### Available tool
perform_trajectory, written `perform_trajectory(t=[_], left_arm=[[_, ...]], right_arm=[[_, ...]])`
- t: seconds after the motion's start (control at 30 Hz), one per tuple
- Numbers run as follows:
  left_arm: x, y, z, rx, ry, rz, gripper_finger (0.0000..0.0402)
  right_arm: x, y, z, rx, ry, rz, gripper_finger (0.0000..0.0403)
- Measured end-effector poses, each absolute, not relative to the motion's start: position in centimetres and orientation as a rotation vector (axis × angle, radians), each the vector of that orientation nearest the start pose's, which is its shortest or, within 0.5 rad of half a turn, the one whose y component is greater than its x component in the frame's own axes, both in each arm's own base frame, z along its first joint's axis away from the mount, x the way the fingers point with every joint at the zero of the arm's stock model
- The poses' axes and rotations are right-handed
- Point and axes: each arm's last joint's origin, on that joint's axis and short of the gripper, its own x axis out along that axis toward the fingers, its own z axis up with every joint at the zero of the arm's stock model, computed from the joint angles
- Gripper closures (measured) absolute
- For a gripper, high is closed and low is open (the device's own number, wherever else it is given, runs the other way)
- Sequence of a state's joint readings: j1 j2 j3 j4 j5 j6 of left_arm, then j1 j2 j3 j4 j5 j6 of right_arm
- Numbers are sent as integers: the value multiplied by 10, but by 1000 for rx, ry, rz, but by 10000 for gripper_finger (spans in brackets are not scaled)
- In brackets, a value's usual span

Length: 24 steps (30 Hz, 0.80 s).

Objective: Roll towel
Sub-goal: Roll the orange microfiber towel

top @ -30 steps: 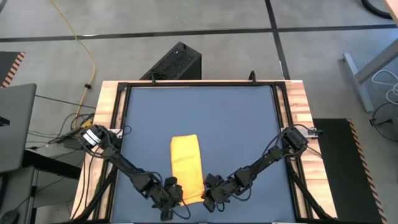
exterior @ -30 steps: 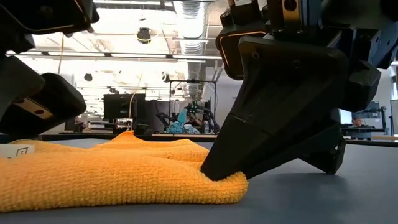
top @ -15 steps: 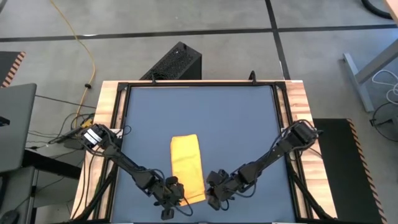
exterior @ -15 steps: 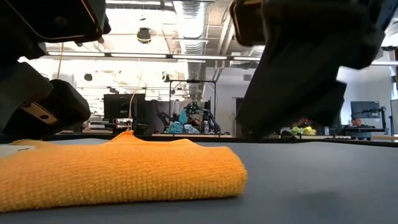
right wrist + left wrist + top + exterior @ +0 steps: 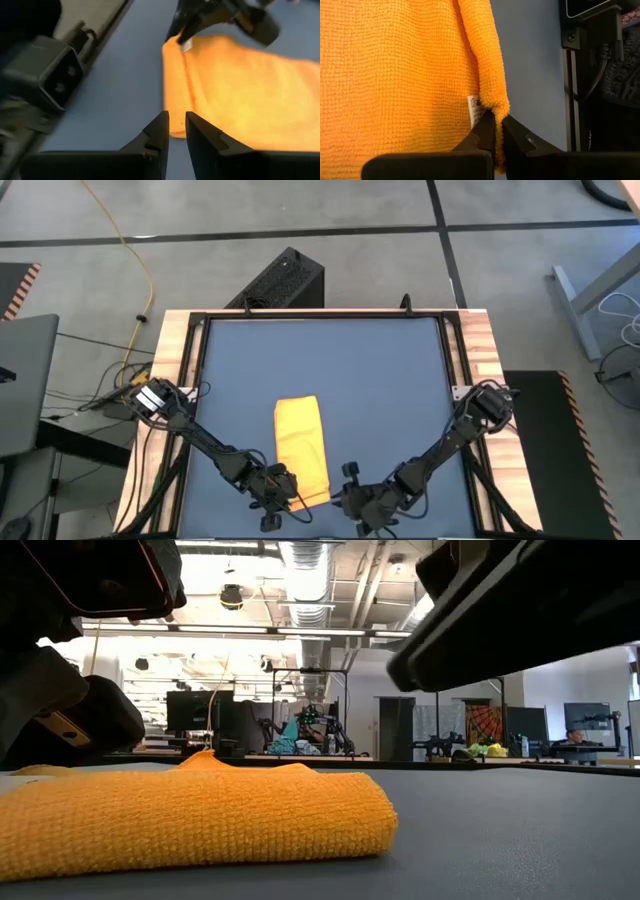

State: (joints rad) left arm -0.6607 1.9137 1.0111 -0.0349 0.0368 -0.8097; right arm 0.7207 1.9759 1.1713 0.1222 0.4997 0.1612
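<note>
The yellow-orange towel (image 5: 300, 448) lies on the blue mat as a folded strip running near to far; it also shows in the low view (image 5: 200, 820). Its white tag (image 5: 475, 111) sits at the near left corner. My left gripper (image 5: 285, 498) is shut on that corner. My right gripper (image 5: 345, 485) hovers above the mat just right of the towel's near end (image 5: 175, 125). Its fingers stand a narrow gap apart with nothing between them. My left gripper pinches the towel's thick folded near edge (image 5: 496, 107) between its two fingers, right beside the white tag at the near corner. The fingers come low from the table's left side and lie along the edge. The towel lies flat on the mat.
The mat's black frame (image 5: 195, 370) and the wooden table border (image 5: 170, 340) surround the work area. The frame's bracket (image 5: 55, 70) shows close by in the right wrist view. Bare mat (image 5: 330, 360) lies beyond the towel's far end.
My right gripper has let go of the towel's near right corner, risen off it and moved toward the table's near edge and a little right. The corner it pressed down has sprung back into a rounded fold. The towel has stayed in place.
</note>
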Motion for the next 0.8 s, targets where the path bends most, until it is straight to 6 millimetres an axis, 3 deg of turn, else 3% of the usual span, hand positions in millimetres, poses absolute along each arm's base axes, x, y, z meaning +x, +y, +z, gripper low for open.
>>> perform_trajectory(t=[0.2, 0.47, 0.8], left_arm=[[288, -224, 119, -431, 1100, -244, 401], [289, -223, 119, -429, 1098, -244, 401], [289, -223, 119, -421, 1095, -249, 401]], right_arm=[[320, 265, 140, -298, 550, 194, 275], [326, 263, 143, -304, 525, 243, 205], [332, 264, 119, -370, 547, 213, 206]])
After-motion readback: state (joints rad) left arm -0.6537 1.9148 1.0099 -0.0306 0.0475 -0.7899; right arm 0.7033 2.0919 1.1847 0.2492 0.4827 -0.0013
